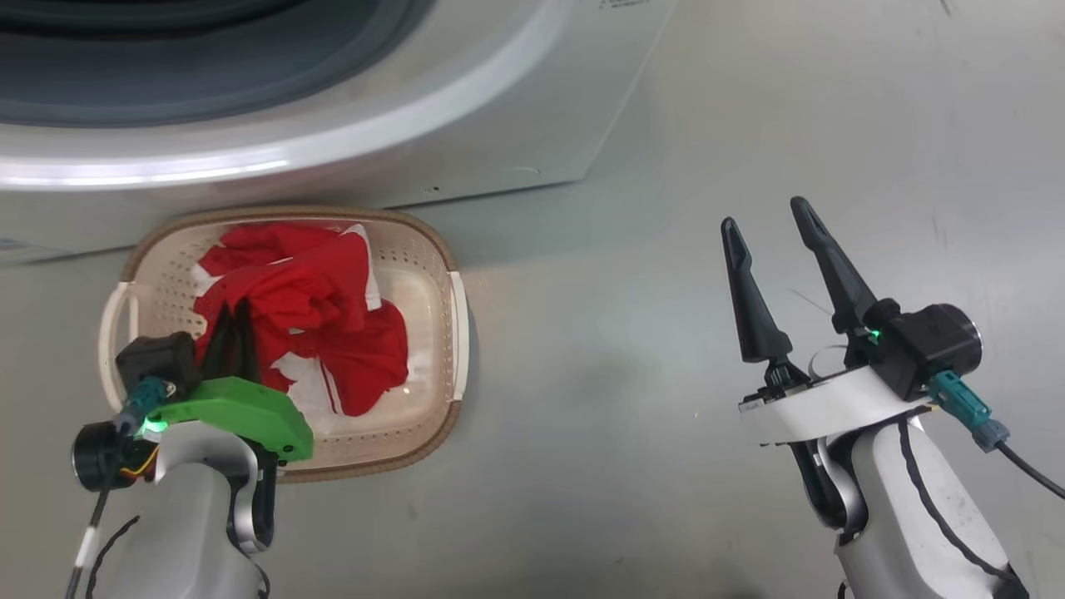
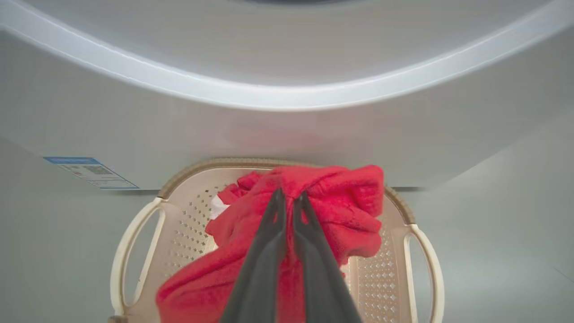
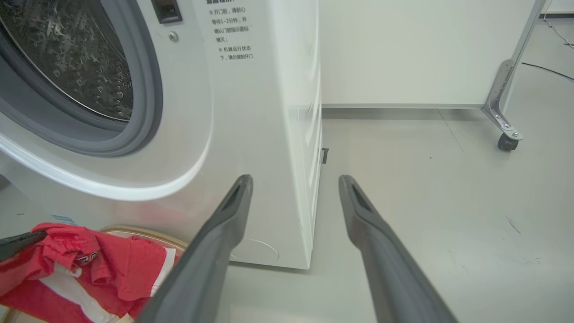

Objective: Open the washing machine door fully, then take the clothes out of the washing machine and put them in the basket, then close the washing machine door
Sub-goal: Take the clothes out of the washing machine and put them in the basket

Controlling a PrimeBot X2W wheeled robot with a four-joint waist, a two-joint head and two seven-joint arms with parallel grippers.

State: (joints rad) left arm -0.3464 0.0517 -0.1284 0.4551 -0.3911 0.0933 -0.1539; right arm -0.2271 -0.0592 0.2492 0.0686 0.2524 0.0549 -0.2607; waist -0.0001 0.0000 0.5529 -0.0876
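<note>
One basket (image 1: 456,333) just beside the washing machine (image 1: 516,125) front; open floor (image 1: 624,374) to its right, where the right jaws hang spread wide and empty. Left jaws are pinched shut on the clothes (image 1: 316,291) over the basket. One red heap, pieces can't be counted; drum opening cut off.

The clothes (image 1: 333,308) lay in the basket (image 1: 433,274), which stood on the floor (image 1: 624,433) just before the washing machine (image 1: 499,125).
</note>
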